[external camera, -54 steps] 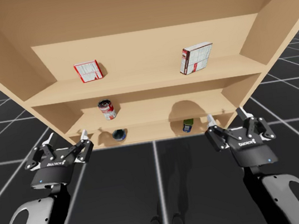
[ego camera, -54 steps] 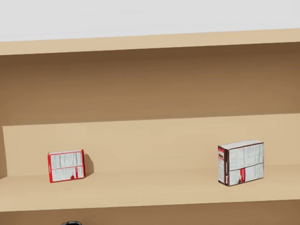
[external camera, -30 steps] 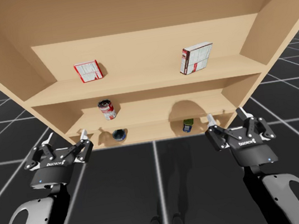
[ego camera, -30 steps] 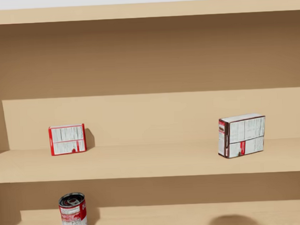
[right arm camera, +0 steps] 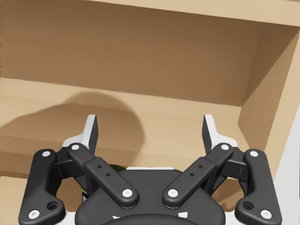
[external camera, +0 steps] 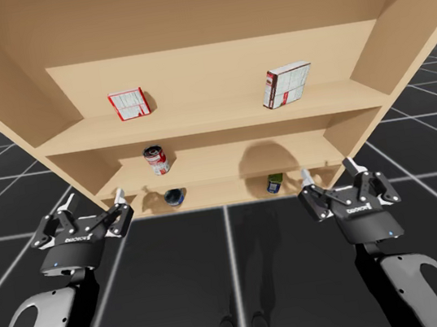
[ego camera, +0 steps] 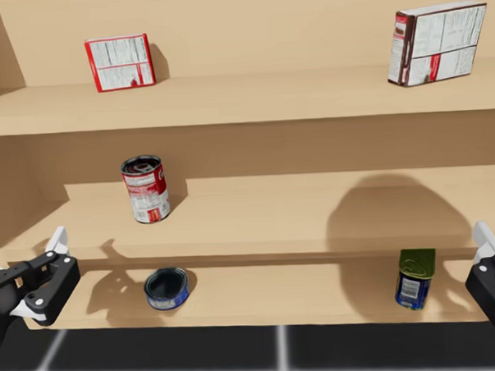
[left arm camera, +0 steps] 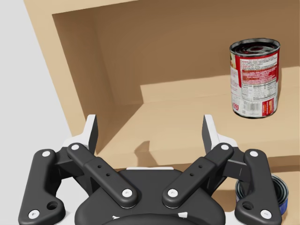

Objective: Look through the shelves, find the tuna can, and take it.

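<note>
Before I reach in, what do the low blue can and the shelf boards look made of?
The low blue can: probably metal, glossy; dark top inside a raised rim, blue label round the side. The shelf boards: light wood or wood-look panel, matt; even tan, soft shadows, no glare. In a render, neither is certain.

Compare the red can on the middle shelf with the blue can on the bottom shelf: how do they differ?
The red can is tall and slim; the blue can is low and squat. The red can wears a red-and-white label; the blue can is dark blue. The red can stands on the middle shelf, the blue can on the bottom shelf. Both are round cans on the shelves' left half, untouched.
</note>
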